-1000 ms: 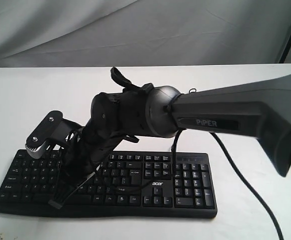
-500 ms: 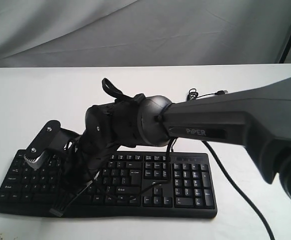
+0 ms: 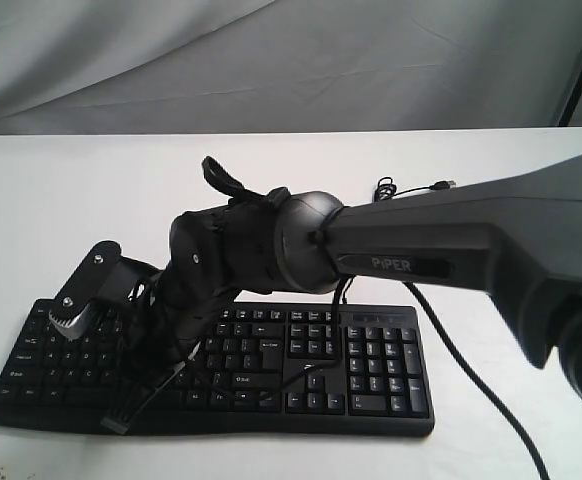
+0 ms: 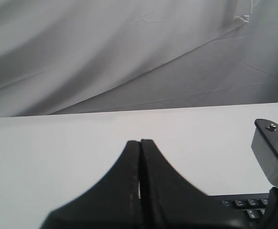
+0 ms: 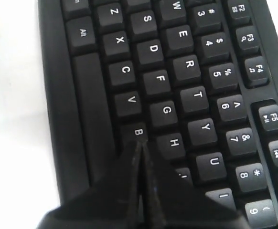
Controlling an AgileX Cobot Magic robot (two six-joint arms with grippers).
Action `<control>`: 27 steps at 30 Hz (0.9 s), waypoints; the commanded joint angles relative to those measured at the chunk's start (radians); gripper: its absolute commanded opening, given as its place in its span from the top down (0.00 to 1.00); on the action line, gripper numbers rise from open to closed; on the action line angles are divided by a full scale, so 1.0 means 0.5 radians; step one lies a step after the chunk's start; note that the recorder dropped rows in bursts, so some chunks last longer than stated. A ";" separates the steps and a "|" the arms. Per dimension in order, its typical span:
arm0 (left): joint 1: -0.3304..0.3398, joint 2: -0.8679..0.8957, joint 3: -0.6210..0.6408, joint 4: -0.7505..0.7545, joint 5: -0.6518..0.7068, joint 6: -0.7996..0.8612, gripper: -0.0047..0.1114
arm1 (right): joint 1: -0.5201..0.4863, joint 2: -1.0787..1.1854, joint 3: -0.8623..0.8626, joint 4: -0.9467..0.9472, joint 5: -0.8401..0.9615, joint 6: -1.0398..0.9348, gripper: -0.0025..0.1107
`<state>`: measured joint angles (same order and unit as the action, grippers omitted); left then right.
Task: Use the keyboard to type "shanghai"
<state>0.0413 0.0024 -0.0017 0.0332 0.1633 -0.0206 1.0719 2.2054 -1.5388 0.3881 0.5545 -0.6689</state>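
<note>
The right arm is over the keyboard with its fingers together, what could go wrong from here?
The right gripper has its fingers shut, with the tip at the edge of the B key, close beside the H key; a press could hit the wrong key or both. A thin black cable loops over the keyboard and might snag or press keys.

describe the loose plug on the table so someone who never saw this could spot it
Find the white table and the black keyboard at its near edge. Look behind the big grey arm marked PiPER: a thin black cable coils there and ends in a small plug. It is the only small thing lying on the bare tabletop back there.
</note>
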 commanded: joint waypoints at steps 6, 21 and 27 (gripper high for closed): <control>-0.013 -0.005 0.003 -0.014 -0.019 -0.004 0.96 | 0.000 0.002 -0.010 -0.046 -0.022 0.006 0.98; -0.013 -0.005 0.003 -0.014 -0.019 -0.004 0.96 | 0.000 0.041 -0.010 -0.038 -0.061 -0.005 0.98; -0.013 -0.005 0.003 -0.014 -0.019 -0.004 0.96 | 0.000 0.050 -0.010 -0.024 -0.048 -0.005 0.98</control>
<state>0.0413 0.0024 -0.0017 0.0332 0.1633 -0.0206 1.0719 2.2246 -1.5388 0.3712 0.5314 -0.6660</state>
